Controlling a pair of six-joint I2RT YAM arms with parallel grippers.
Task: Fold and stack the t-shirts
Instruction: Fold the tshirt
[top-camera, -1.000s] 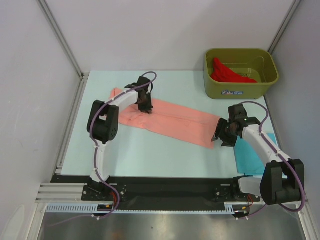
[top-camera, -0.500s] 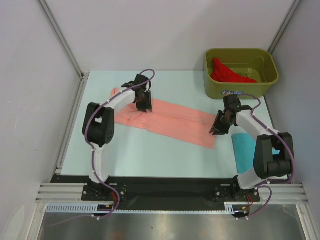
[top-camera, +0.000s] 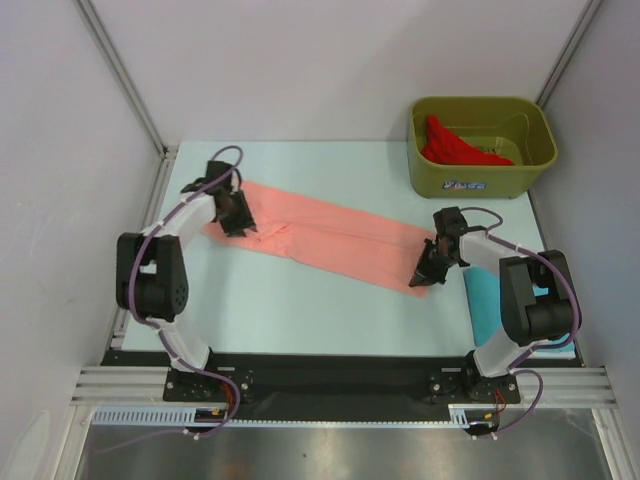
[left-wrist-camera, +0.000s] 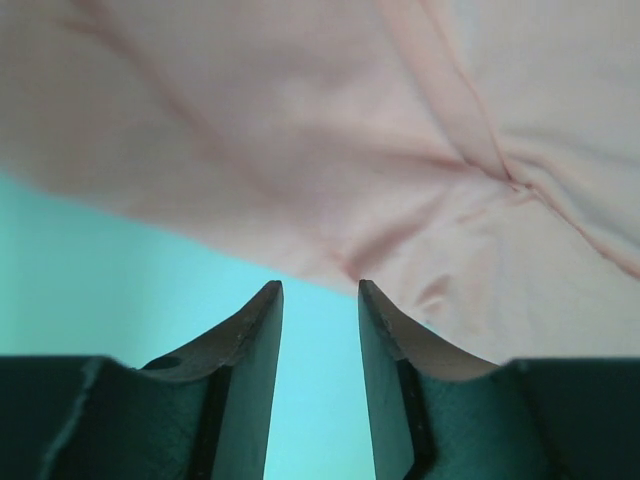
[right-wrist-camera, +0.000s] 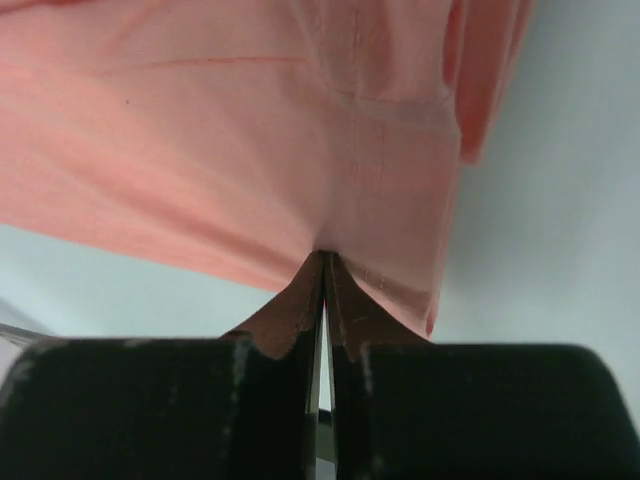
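A salmon-pink t-shirt (top-camera: 330, 240) lies as a long folded band across the table, running from the back left to the front right. My left gripper (top-camera: 238, 222) sits at its left end. In the left wrist view this gripper (left-wrist-camera: 320, 290) is open; only table shows between its fingers (left-wrist-camera: 250, 335), and the cloth edge (left-wrist-camera: 350, 150) lies at their tips. My right gripper (top-camera: 422, 275) is at the band's right end. Here the gripper (right-wrist-camera: 322, 258) is shut on the pink hem (right-wrist-camera: 250, 130). A turquoise-blue t-shirt (top-camera: 487, 300) lies flat at the right. A bright red t-shirt (top-camera: 450, 148) is in the tub.
An olive-green plastic tub (top-camera: 500, 180) stands at the back right corner. Grey walls and metal rails (top-camera: 140, 250) close in the pale blue table (top-camera: 300, 310). The right arm's links lie over part of the turquoise shirt.
My left gripper slid left along the pink shirt to its left end and opened. My right gripper moved in to the shirt's right edge and closed on it. The band lies as it did before.
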